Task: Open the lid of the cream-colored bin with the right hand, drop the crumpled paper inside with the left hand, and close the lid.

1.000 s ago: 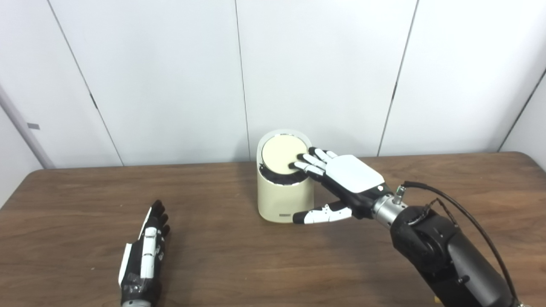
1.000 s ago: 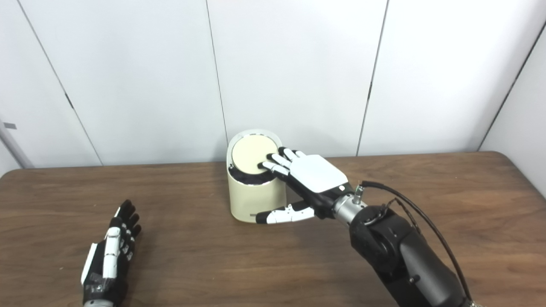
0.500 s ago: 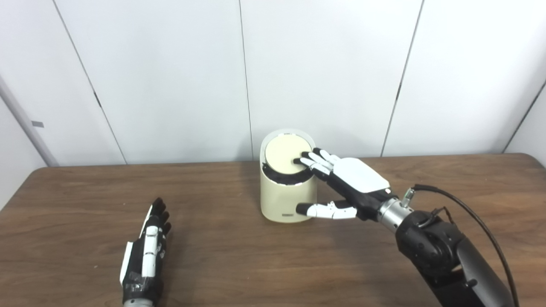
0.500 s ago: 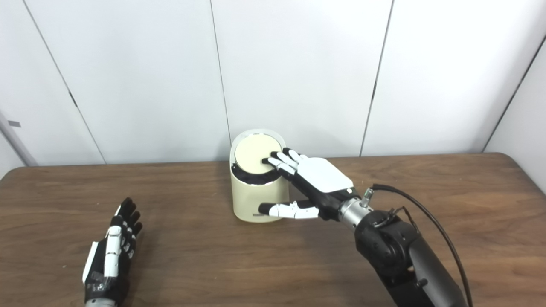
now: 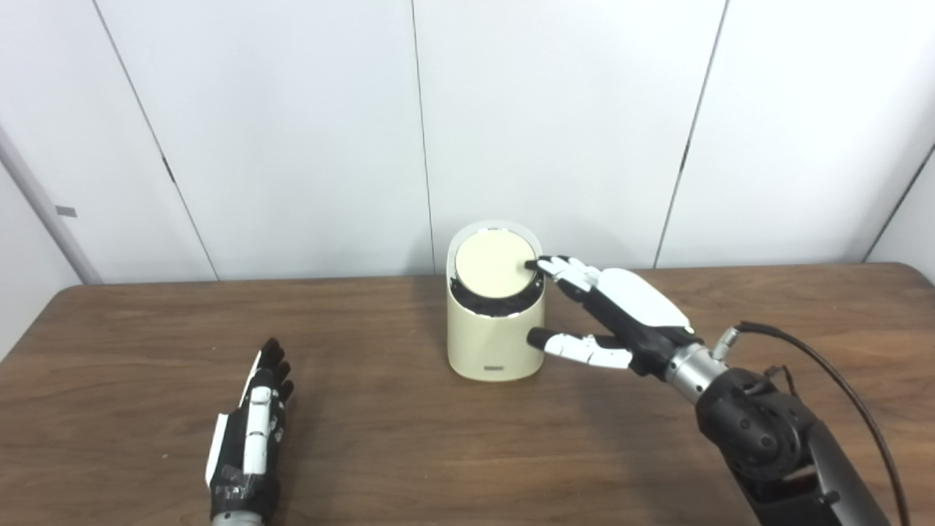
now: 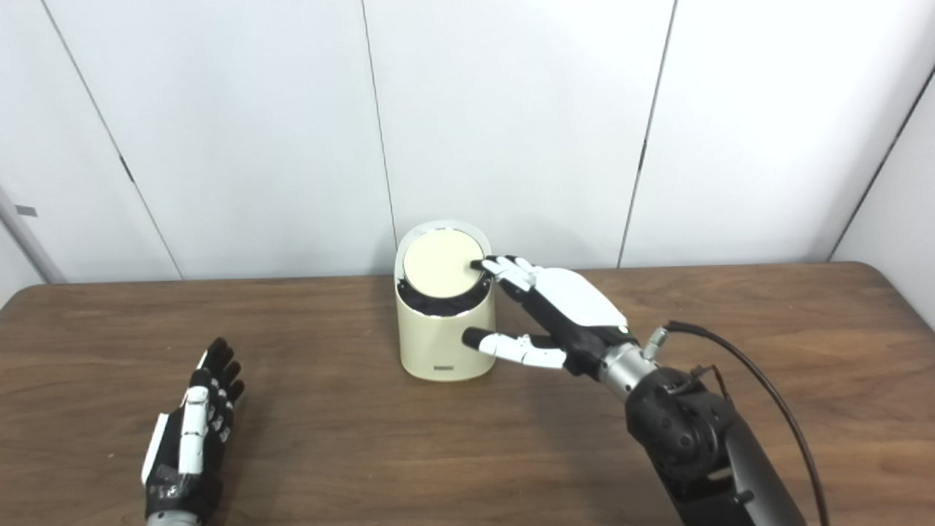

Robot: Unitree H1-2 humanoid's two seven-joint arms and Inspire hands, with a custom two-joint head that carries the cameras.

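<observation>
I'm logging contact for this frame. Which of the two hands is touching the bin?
The right hand: its fingertips reach the edge of the lid of the cream-colored bin. The left hand lies flat on the table, well apart.

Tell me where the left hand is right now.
The left hand rests on the table at near left, well apart from the cream-colored bin.

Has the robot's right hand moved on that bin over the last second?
Yes. Against the bin, the right hand has slid back toward the right: its fingertips, earlier well onto the lid, now sit only at the lid's right edge.
</observation>
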